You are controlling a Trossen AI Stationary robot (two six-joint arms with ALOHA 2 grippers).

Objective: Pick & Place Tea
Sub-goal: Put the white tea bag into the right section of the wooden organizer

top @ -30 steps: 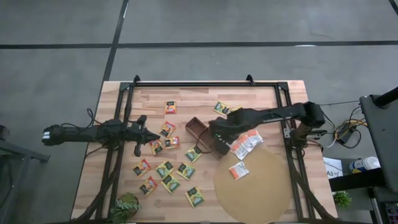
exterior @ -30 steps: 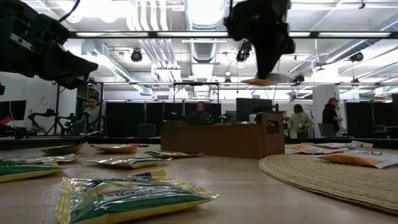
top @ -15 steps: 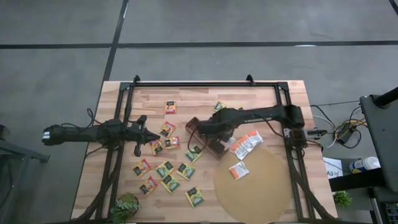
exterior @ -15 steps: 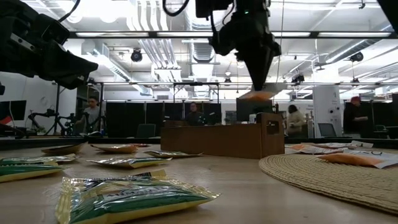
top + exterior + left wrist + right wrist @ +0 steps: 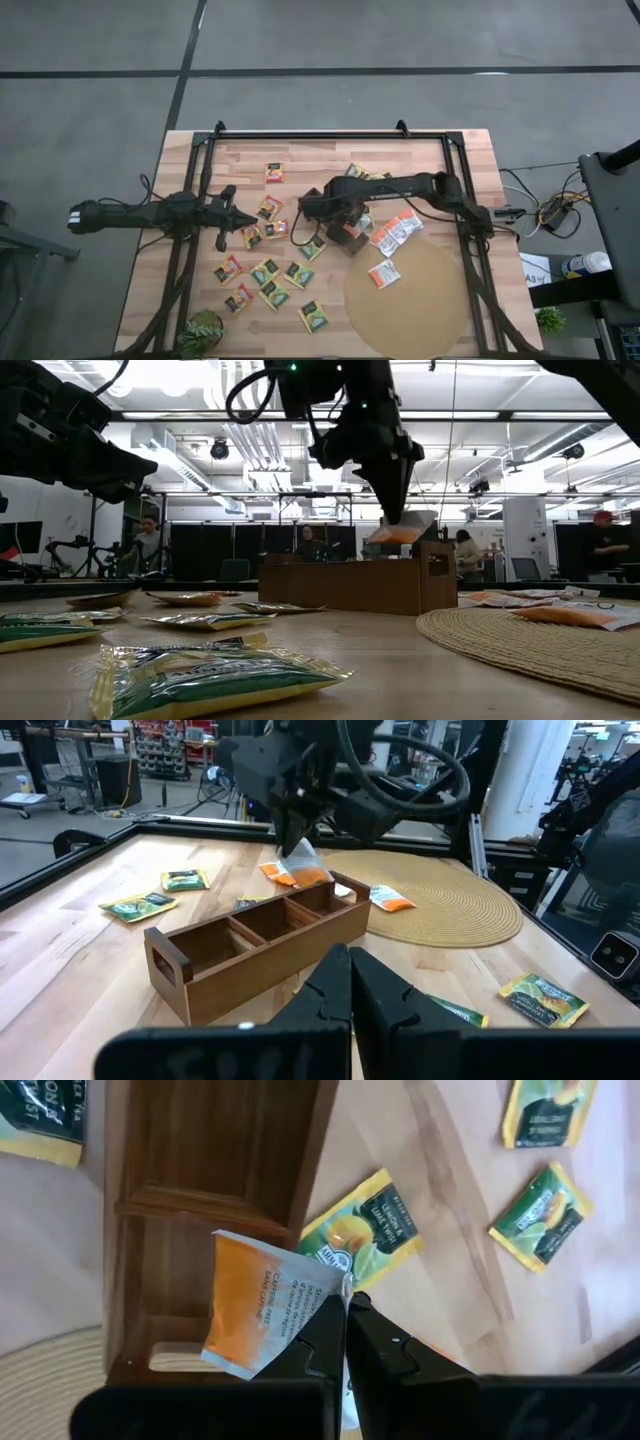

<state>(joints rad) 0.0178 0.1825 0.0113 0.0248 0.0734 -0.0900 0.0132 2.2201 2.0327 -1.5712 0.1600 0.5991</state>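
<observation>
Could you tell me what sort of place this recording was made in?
Probably a robotics lab or workshop: a wooden table in a black frame on concrete floor, exposed ceiling ducts with strip lights, and people at workstations in the open hall behind.

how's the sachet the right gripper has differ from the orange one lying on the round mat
The held sachet hangs in the air over the wooden box, pinched at one edge by the shut right gripper; the mat sachet lies flat on the round mat, with no gripper on it. The held one tilts; the other rests level. Both are small, flat, square packets in orange and white.
</observation>
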